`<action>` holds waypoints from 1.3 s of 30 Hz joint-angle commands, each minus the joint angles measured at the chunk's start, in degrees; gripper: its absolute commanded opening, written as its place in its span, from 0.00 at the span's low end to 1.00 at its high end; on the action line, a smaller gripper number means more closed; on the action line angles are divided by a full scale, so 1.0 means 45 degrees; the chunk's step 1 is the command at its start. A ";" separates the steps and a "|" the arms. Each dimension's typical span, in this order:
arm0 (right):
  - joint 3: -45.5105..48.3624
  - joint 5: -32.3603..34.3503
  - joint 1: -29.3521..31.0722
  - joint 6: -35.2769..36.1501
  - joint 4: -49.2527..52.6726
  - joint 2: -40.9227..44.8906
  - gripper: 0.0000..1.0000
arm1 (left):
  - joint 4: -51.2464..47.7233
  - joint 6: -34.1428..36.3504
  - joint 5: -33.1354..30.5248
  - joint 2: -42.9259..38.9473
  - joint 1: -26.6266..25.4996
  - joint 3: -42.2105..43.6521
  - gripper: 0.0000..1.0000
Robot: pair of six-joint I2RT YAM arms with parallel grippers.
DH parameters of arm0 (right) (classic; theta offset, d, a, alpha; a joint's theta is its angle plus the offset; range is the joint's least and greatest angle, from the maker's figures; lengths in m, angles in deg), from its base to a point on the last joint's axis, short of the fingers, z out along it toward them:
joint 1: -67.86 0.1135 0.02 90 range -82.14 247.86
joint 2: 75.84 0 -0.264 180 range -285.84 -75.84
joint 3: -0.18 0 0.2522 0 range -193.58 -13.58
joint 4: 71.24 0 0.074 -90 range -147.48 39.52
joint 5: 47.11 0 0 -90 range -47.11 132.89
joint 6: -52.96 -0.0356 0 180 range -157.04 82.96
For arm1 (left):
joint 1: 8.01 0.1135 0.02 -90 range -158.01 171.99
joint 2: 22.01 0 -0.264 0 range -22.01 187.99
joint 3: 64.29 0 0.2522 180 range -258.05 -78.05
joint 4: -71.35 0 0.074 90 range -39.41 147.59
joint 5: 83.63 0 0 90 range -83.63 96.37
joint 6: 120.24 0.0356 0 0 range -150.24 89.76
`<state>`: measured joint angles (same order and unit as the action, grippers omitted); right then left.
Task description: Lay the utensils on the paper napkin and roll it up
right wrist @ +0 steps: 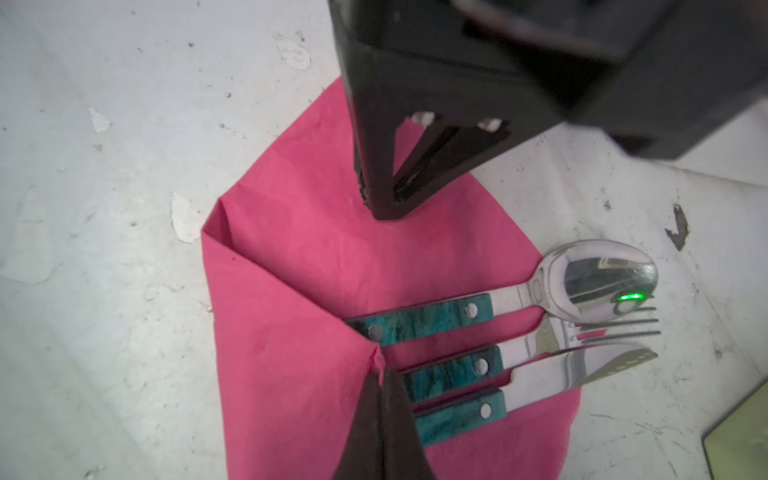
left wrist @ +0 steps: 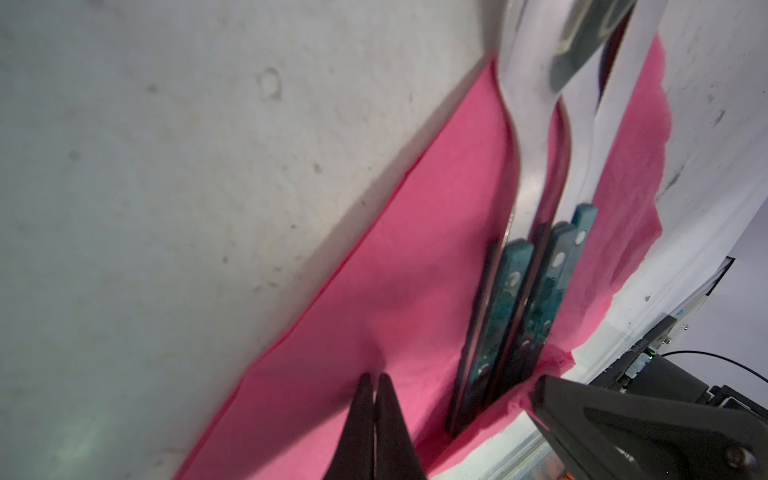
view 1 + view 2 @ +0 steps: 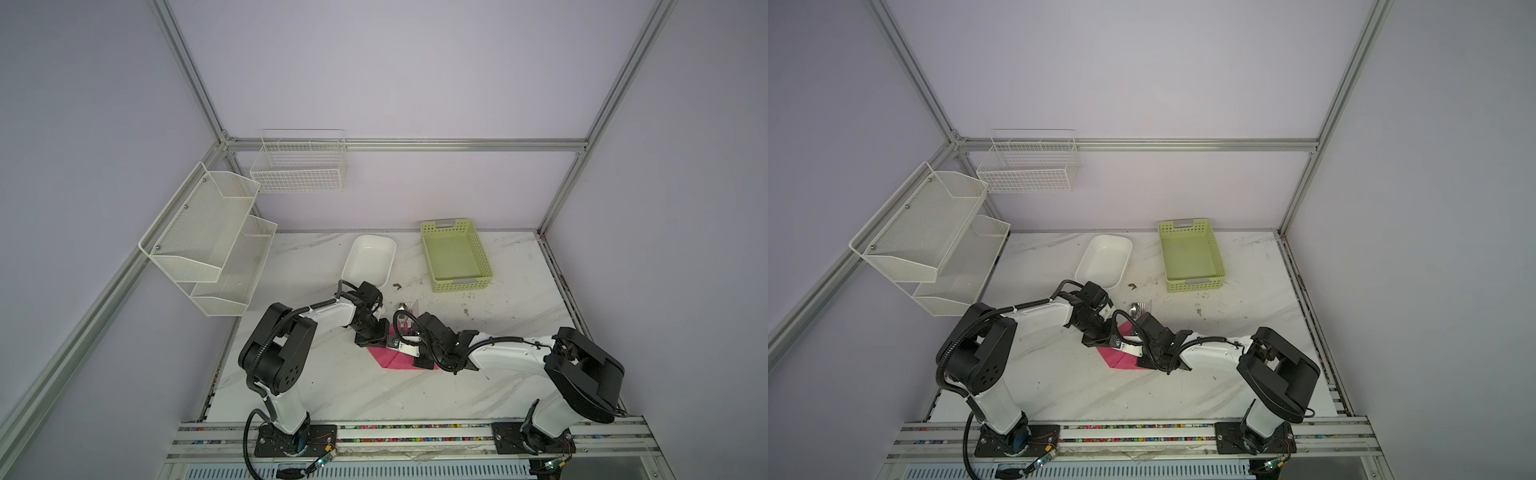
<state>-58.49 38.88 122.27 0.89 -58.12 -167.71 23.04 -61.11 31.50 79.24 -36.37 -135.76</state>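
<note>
The right tool (image 1: 380, 376) pinched the paper napkin (image 1: 291, 270) flap folded over the utensils (image 1: 424, 322); the left tool (image 2: 374, 380), closed, touched the napkin beside their handles.

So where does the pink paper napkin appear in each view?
Top views: paper napkin low centre, partly hidden.
Left wrist: paper napkin as a diagonal band through the middle.
Right wrist: paper napkin fills the centre, corner folded over.
Shared landmark: the utensils lying on it.

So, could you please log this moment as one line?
utensils on paper napkin, handle ends under fold | left hand shut, tip on paper napkin | right hand shut, pinching folded corner
</note>
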 commanded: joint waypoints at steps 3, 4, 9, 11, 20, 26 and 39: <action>-0.0297 -0.0317 -0.0260 0.0513 -0.0098 -0.0332 0.00 | -0.0429 0.0034 -0.0562 0.0317 -0.0299 0.0583 0.06; -0.0299 -0.0303 -0.0283 0.0534 -0.0091 -0.0393 0.00 | -0.0429 0.0030 -0.0564 0.0309 -0.0309 0.0579 0.06; -0.0391 -0.0389 -0.0352 0.0611 -0.0112 -0.0643 0.00 | -0.0506 0.0005 -0.0585 0.0157 -0.0338 0.0452 0.06; -0.0426 -0.0432 -0.0366 0.0652 -0.0137 -0.0696 0.00 | -0.0573 -0.0014 -0.0627 0.0098 -0.0339 0.0423 0.06; -0.0403 -0.0589 -0.0463 0.0670 -0.0188 -0.0950 0.00 | -0.1004 -0.0314 -0.0917 -0.1358 -0.0358 0.0325 0.09; -0.0395 -0.0615 -0.0457 0.0632 -0.0207 -0.0989 0.00 | -0.0786 -0.0674 0.0325 -0.2374 -0.0358 0.1005 0.10; -0.0197 -0.0542 -0.0470 0.0614 -0.0172 -0.0869 0.00 | 0.3123 -0.2869 0.4064 -0.2764 -0.0358 0.3684 0.09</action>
<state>-59.71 36.43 120.50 2.84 -59.81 -171.08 30.13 -70.86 43.72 67.15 -37.76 -121.21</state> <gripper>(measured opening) 0.055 0.086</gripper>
